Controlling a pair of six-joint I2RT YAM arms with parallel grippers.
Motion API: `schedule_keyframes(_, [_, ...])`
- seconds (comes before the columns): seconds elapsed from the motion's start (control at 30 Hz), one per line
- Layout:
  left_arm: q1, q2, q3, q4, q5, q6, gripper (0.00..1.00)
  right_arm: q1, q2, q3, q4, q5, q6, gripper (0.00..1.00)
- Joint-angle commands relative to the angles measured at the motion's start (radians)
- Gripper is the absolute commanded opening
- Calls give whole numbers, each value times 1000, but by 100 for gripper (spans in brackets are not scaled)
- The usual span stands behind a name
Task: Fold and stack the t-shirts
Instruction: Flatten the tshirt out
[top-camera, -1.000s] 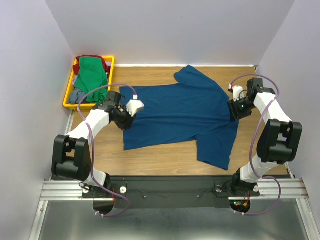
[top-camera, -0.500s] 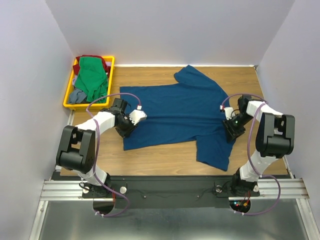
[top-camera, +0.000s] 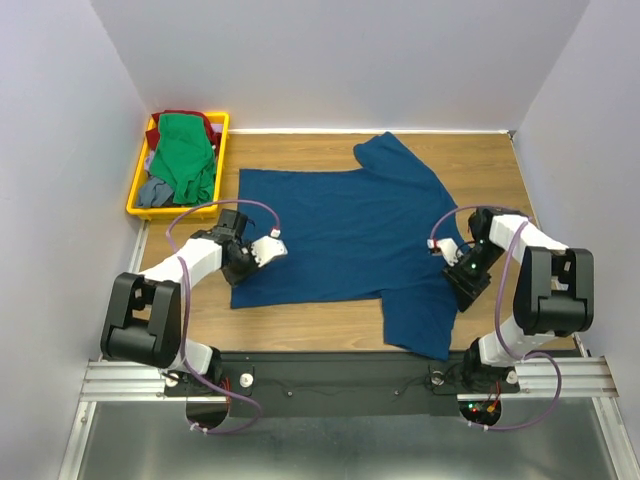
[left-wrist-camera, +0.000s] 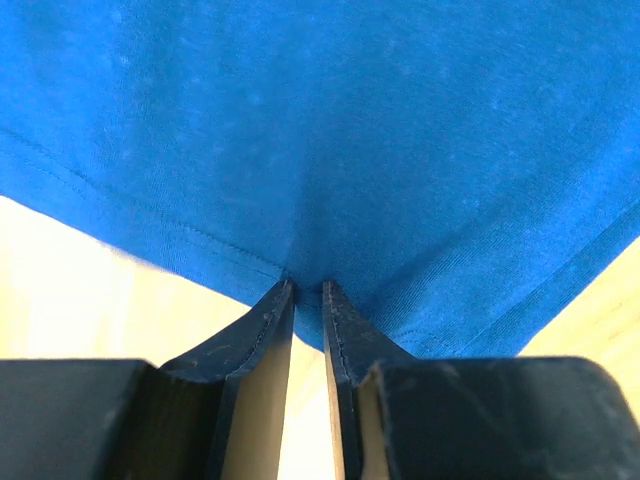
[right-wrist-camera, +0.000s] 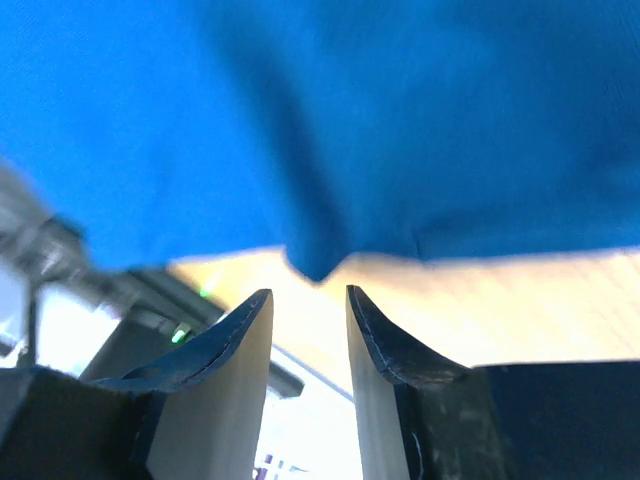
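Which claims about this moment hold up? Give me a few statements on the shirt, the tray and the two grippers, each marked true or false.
1. The dark blue cloth t-shirt lies spread open on the wooden table. True.
2. The yellow plastic tray is empty. False: it holds a bright green shirt on top of dark red cloth and grey-blue cloth.
3. The left gripper pinches the blue shirt's edge between nearly closed fingers. True.
4. The right gripper hangs over the tray. False: it is at the blue shirt's right side, far from the tray, with its fingers apart.
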Motion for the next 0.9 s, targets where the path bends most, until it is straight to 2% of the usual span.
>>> schedule_keyframes(0.0, [25,-62,5,-242,26,133,31,-2,-73,164,-176,-162,-118,41])
schedule_keyframes(0.1, [25,-75,166,-302,143,128,36,-3,-32,302,-109,-265,31,42])
schedule_keyframes(0.13, [25,-59,209,-293,169,103,36,-3,35,382,2,-267,95,42])
schedule_keyframes(0.17, [25,-40,287,-264,201,75,37,-3,80,419,43,-256,135,43])
schedule_keyframes(0.3, [27,79,418,-114,191,-124,37,-3,318,621,199,-225,350,42])
schedule_keyframes(0.37, [28,154,464,-45,174,-172,38,-2,446,742,227,-218,393,42])
schedule_keyframes(0.5, [30,270,524,24,165,-276,37,-2,583,869,247,-196,461,41])
schedule_keyframes(0.67, [31,384,535,60,162,-313,37,-2,622,821,278,-121,459,38])
schedule_keyframes(0.87, [31,409,420,75,134,-288,36,-2,504,545,295,-58,381,38])
